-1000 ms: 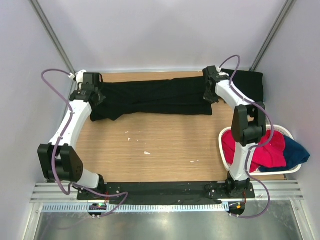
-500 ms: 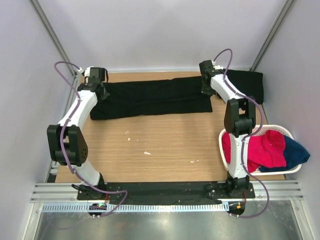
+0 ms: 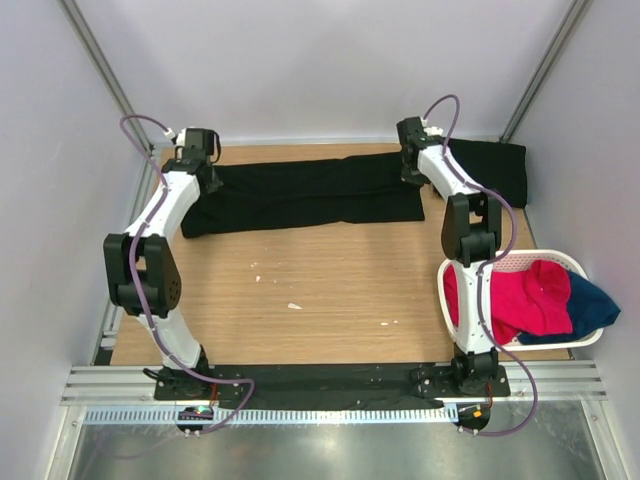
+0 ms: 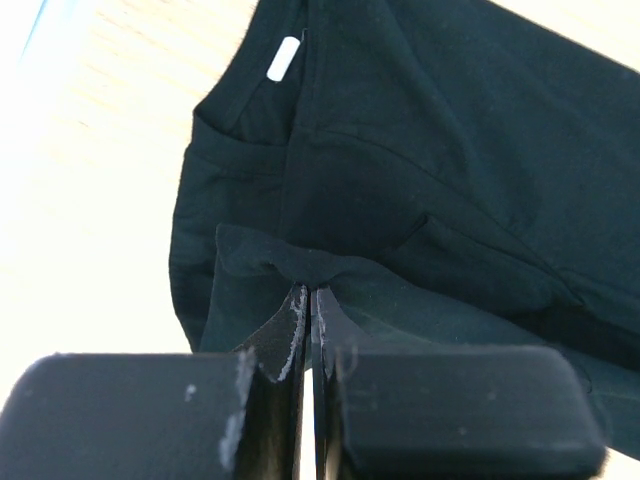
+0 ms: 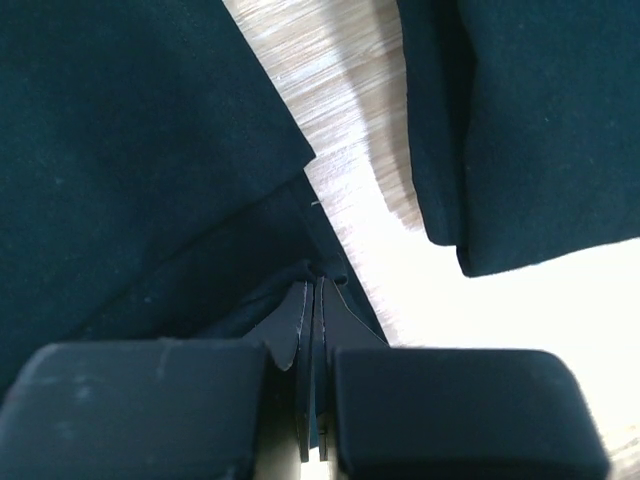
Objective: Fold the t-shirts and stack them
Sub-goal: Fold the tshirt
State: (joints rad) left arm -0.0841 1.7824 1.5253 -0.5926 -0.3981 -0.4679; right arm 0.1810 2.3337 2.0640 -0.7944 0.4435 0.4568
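Observation:
A black t-shirt lies folded lengthwise into a long strip across the far part of the table. My left gripper is shut on its left end; the left wrist view shows the cloth pinched between the jaws, with a white neck label farther off. My right gripper is shut on the strip's right end, the cloth edge pinched at the tips. A second black t-shirt lies folded at the far right corner and also shows in the right wrist view.
A white oval basket at the near right holds red and dark blue garments. Small white flecks lie on the wooden tabletop. Grey walls close in the back and sides.
Both grippers have moved toward the far edge of the table, carrying the strip's ends with them. The strip now lies flatter and narrower, and both arms are stretched out further.

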